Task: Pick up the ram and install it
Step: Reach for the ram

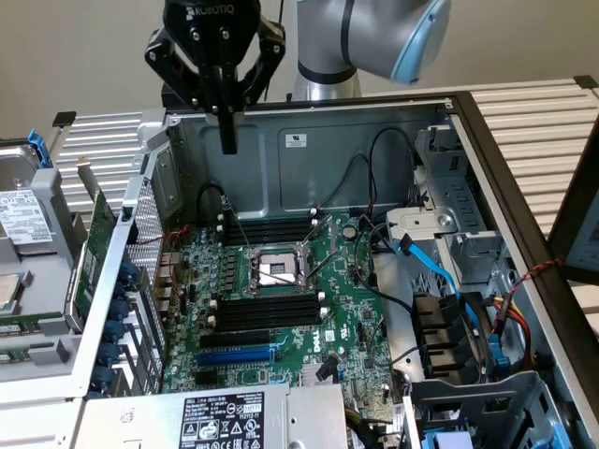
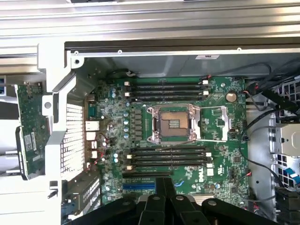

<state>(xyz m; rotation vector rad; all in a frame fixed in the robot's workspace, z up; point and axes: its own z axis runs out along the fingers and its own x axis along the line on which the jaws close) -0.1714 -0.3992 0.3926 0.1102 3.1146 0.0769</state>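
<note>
Above the open computer case [image 1: 281, 159], the gripper [image 1: 227, 145] hung with jaws clenched on nothing, clear of the motherboard [image 1: 281, 374]. The ram [image 1: 33, 323] appeared to lie on a gray rack [image 1: 37, 363] outside the case, toward the bench [image 1: 533, 112] edge at the exterior view's left.

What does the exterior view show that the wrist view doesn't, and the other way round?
Exterior view: the grey robot arm above the case, the hand seen side-on with fingers shut and empty, and the labelled power supply. Wrist view: a straight-down look past the hand onto the board, with the perforated metal panel face-on. Both share the processor socket, the black memory slots either side of it, and the green card at the case's edge.
</note>
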